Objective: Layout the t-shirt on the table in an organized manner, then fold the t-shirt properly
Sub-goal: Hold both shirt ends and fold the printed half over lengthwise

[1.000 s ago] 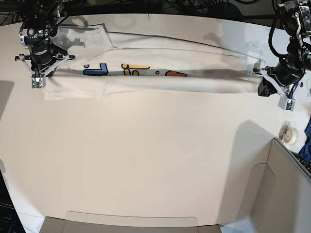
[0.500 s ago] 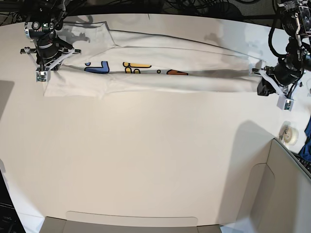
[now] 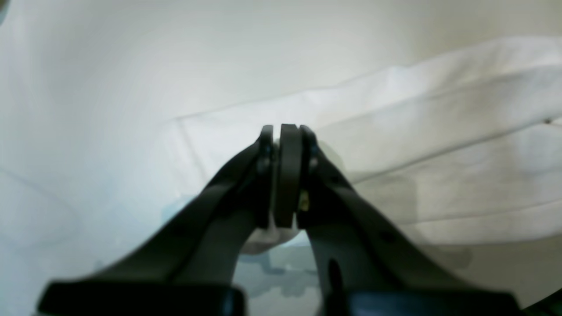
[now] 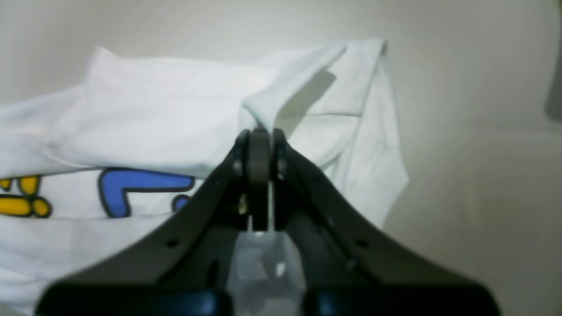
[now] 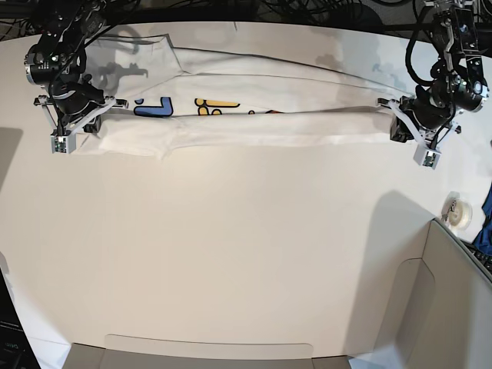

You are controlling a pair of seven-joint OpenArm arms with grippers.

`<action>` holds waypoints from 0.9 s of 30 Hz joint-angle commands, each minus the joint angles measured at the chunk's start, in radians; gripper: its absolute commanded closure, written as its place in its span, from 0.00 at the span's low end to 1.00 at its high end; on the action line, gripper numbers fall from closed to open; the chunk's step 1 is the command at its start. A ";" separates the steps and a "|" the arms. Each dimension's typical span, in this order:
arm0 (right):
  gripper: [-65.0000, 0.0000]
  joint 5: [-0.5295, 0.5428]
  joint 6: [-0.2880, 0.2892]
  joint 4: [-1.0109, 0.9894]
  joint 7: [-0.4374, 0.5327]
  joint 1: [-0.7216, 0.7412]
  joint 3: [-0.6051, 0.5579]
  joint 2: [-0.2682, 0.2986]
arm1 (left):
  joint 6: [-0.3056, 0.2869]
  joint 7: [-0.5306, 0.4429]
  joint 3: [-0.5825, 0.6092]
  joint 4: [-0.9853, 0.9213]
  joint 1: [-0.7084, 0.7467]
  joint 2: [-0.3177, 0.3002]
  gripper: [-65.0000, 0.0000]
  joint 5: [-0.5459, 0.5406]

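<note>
The white t-shirt (image 5: 254, 127) lies stretched in a long band across the far side of the table (image 5: 231, 254). Its near half is folded up over the print, and blue and yellow letters (image 5: 184, 106) peek out above the fold. At the view's right end my left gripper (image 5: 397, 121) is shut on the cloth; the left wrist view shows the gripper (image 3: 287, 136) pinching white fabric (image 3: 439, 145). At the view's left end my right gripper (image 5: 91, 121) is shut on the shirt. In the right wrist view the gripper (image 4: 260, 138) clamps a raised fold (image 4: 290, 87) beside the blue lettering (image 4: 131, 188).
A grey-white box panel (image 5: 453, 300) fills the near right corner. A roll of tape (image 5: 460, 211) and something blue (image 5: 486, 223) sit by the right edge. Dark cables (image 5: 307, 9) run behind the table's far edge.
The left gripper has moved inward and away from the camera with the shirt's end. The folded edge now lies further over the print, hiding the orange letters. The right gripper shifted slightly.
</note>
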 commanded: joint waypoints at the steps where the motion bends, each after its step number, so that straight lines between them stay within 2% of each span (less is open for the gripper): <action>1: 1.00 0.019 -0.012 0.021 0.008 -0.001 0.001 0.021 | 0.001 -0.017 -0.010 0.019 -0.009 -0.020 1.00 -0.005; 4: 1.00 0.055 -0.060 0.021 0.008 -0.014 0.001 0.046 | 0.001 -0.017 -0.040 0.031 -0.027 -0.020 1.00 -0.006; 7: 1.00 0.156 -0.100 0.023 0.008 -0.035 0.002 0.089 | 0.001 -0.017 -0.101 0.076 -0.027 -0.018 1.00 -0.008; 14: 1.00 0.454 -0.294 0.023 0.011 -0.083 0.002 0.182 | -0.001 -0.010 -0.133 0.106 -0.026 -0.017 1.00 -0.009; 27: 1.00 0.547 -0.310 0.026 0.013 -0.199 0.002 0.178 | -0.001 -0.007 -0.129 0.050 -0.027 -0.017 1.00 -0.003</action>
